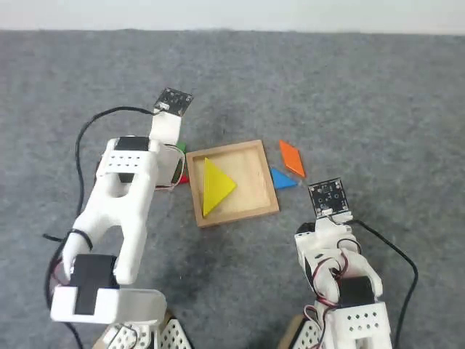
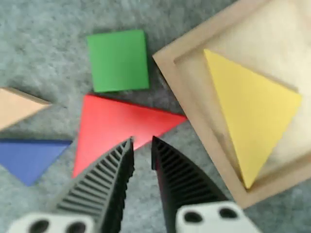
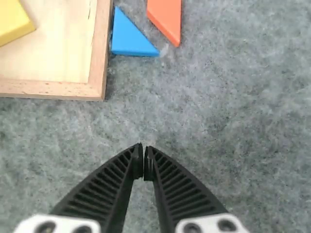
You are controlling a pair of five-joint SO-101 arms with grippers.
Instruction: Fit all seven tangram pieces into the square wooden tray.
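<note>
The square wooden tray (image 1: pixel 251 173) lies mid-table with a large yellow triangle (image 1: pixel 215 186) inside it. My left gripper (image 2: pixel 142 144) hangs just left of the tray, its fingers narrowly open over the near edge of a red triangle (image 2: pixel 121 127). Around that piece lie a green square (image 2: pixel 118 60), a dark blue triangle (image 2: pixel 29 156) and a pale wooden triangle (image 2: pixel 17 107). Right of the tray lie a light blue triangle (image 3: pixel 129 38) and an orange parallelogram (image 3: pixel 166 19). My right gripper (image 3: pixel 144 151) is shut and empty over bare carpet, nearer than those two pieces.
Grey carpet covers the table. The tray rim (image 2: pixel 194 102) stands close to the red triangle's tip. The left arm's body (image 1: pixel 120 211) and its cable occupy the left side; the right arm's base (image 1: pixel 341 283) sits at the front right.
</note>
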